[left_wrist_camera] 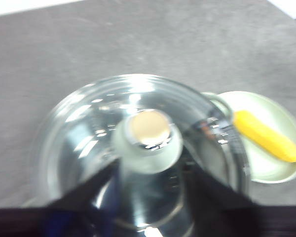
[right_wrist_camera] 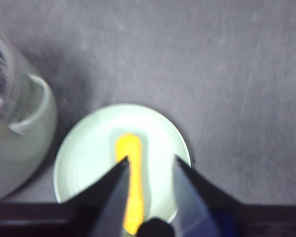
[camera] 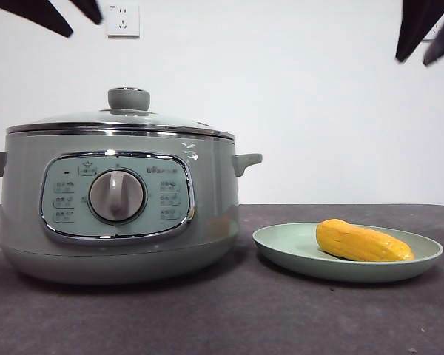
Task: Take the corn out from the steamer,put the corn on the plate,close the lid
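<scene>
The sage-green steamer (camera: 118, 214) stands at the left with the glass lid (camera: 122, 118) resting shut on it, its knob (left_wrist_camera: 148, 136) up. The yellow corn (camera: 362, 242) lies on the pale green plate (camera: 281, 248) to the right of the pot. My left gripper (left_wrist_camera: 153, 170) is open and empty, high above the lid's knob; in the front view only its black tips (camera: 59, 15) show at the top left. My right gripper (right_wrist_camera: 150, 163) is open and empty, high above the corn (right_wrist_camera: 130, 173) and plate (right_wrist_camera: 84, 158); its tips (camera: 425, 29) show at the top right.
The dark grey table (camera: 229, 318) carries the pot and plate. A white wall with a socket (camera: 123, 20) stands behind. The pot's side handle (camera: 246, 161) points toward the plate, with a small gap between pot and plate.
</scene>
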Motion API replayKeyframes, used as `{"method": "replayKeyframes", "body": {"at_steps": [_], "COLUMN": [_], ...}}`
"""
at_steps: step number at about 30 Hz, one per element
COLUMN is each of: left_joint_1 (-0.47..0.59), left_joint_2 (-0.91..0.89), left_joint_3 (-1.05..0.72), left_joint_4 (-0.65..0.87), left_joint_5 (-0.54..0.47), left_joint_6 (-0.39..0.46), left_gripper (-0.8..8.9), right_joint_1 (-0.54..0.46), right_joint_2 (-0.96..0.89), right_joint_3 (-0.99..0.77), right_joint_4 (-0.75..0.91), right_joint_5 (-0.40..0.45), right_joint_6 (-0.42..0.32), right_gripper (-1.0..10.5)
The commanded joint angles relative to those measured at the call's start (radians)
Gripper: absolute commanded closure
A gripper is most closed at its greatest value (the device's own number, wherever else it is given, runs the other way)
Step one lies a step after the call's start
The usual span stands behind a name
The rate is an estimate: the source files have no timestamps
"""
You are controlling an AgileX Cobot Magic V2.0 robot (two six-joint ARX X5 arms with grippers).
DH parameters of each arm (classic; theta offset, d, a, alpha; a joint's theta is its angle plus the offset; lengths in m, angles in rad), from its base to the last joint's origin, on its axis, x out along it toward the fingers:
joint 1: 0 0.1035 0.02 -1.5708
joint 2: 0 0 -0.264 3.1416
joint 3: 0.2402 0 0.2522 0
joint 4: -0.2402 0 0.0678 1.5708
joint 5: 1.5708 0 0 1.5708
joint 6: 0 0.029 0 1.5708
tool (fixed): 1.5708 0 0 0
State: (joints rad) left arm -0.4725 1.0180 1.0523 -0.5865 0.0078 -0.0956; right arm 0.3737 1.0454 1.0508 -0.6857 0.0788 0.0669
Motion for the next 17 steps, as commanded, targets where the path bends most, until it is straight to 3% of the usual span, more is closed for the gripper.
{"method": "replayKeyframes", "body": {"at_steps": [1,8,13,17], "left_joint_1": [-0.027,-0.131,-0.145,-0.145], "left_joint_2": [-0.024,-0.195,-0.404,-0.459], "left_joint_3": [-0.005,-0.214,-0.433,-0.444], "left_joint_4": [-0.01,0.119,0.212,0.154], "left_joint_5": [-0.068,-0.231,-0.21,-0.217], "left_joint_6": [0.04,0.044,0.052,0.051], "left_gripper": [8.22,8.22,8.22,8.17], "right_joint_1": [0.014,0.041,0.04,0.04], "right_joint_2": [-0.072,-0.373,-0.498,-0.496], "right_joint_3": [-0.073,-0.38,-0.518,-0.518], "right_joint_4": [0.043,0.241,0.298,0.292], "right_joint_5": [0.0,0.002,0.008,0.006], "right_joint_6": [-0.004,-0.003,0.085,0.142], "right_gripper": [9.5,9.5,9.5,9.5]}}
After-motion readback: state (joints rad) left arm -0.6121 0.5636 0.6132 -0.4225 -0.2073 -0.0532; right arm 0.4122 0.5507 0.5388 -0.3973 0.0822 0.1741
